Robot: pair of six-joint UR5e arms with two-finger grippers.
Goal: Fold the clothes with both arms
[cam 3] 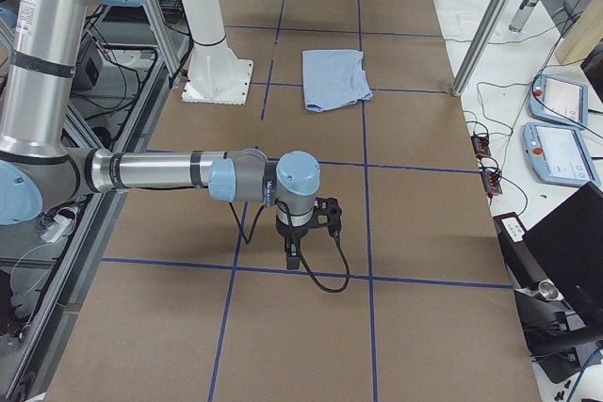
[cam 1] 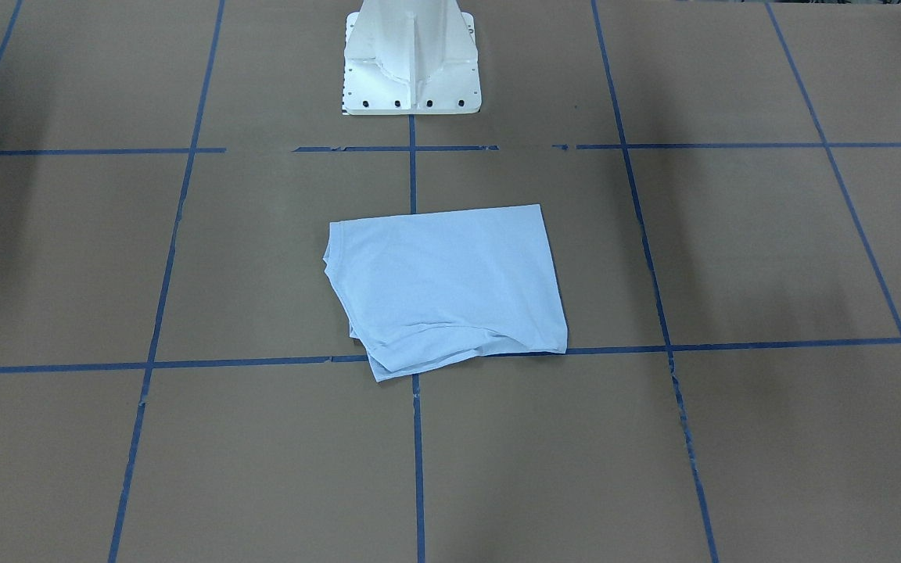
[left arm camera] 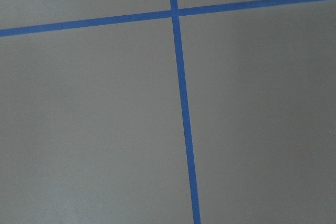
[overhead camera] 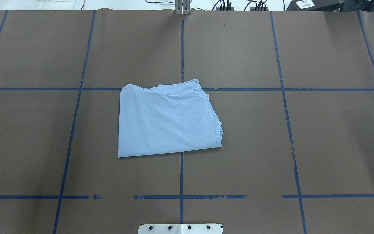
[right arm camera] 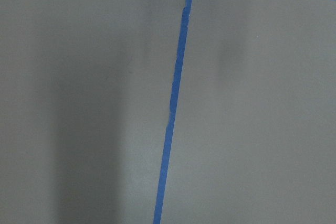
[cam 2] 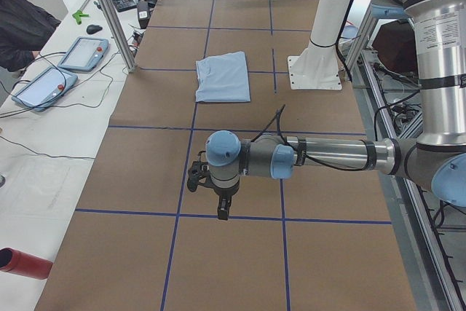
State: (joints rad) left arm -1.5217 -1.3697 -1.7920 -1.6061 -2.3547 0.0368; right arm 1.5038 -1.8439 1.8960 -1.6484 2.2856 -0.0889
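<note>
Whether the fingers are spread or pressed together cannot be told for either hand. The left gripper (cam 2: 223,211) and the right gripper (cam 3: 294,261) show only in the side views, and both wrist cameras see nothing but bare table (overhead camera: 271,146) crossed by blue tape (left arm camera: 181,103). Each gripper points straight down and hangs above the table with nothing in it, one over each end of the table and out of the overhead frame. The shirt (overhead camera: 167,123) lies well apart from both, flat at the middle of the table in front of the white pedestal (cam 1: 411,55). It is folded into a compact, roughly rectangular packet whose longer side runs across the table from left to right. Loose layers stick out at its far edge and at the hem on the robot's right. From the left gripper the shirt lies inward, toward the robot's right, and from the right gripper it lies inward the other way. The packet sits slightly left of the centre tape line, so the left gripper may be marginally nearer, though the difference looks small. The folding looks done or nearly done, and any tidying of the loose layers would need a long inward reach first.
</note>
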